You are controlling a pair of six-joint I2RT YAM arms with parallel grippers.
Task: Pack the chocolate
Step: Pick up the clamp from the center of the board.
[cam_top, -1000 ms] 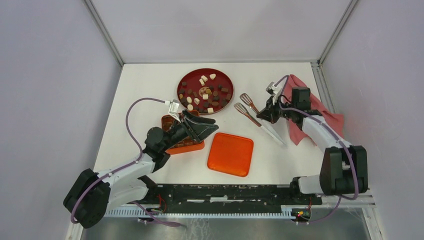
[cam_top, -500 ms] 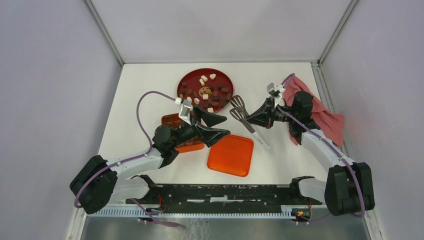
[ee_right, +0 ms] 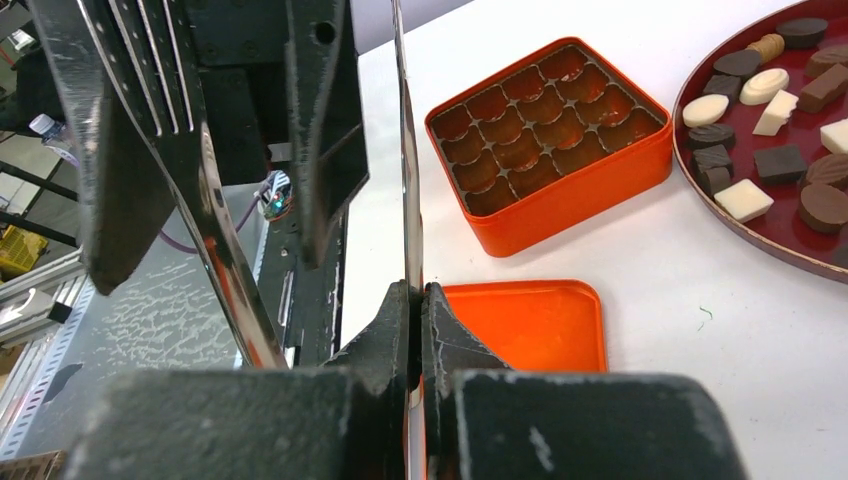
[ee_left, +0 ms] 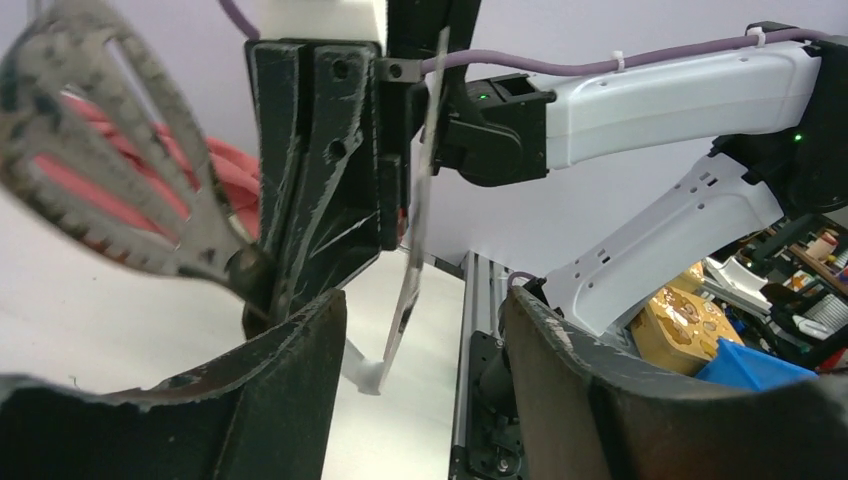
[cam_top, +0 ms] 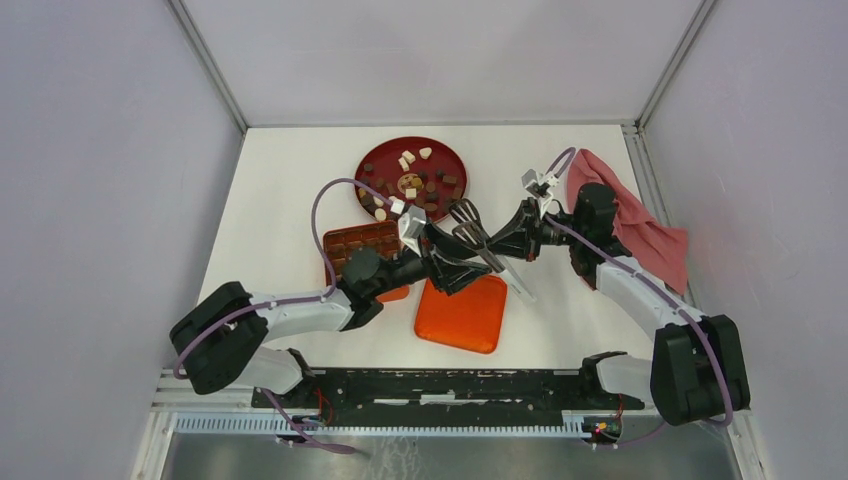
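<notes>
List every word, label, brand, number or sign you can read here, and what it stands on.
No readable text anywhere.
The orange tin, its lid, the red plate, the chocolates and the tongs show no lettering.
The clutter beyond the table edge in the left wrist view is too blurred to read.

— Where is the chocolate?
— Many small, bite-sized chocolate pieces lie loose on a round red plate, at twelve o'clock on the white table.
— What do they look like?
— Mostly dark brown, round or blocky. Cream-white ones sit near the plate's twelve o'clock edge and toward six and seven o'clock.
— Stacked?
— No. They lie flat in one layer, mostly apart, among them ovals, squares and a white diamond.
</notes>
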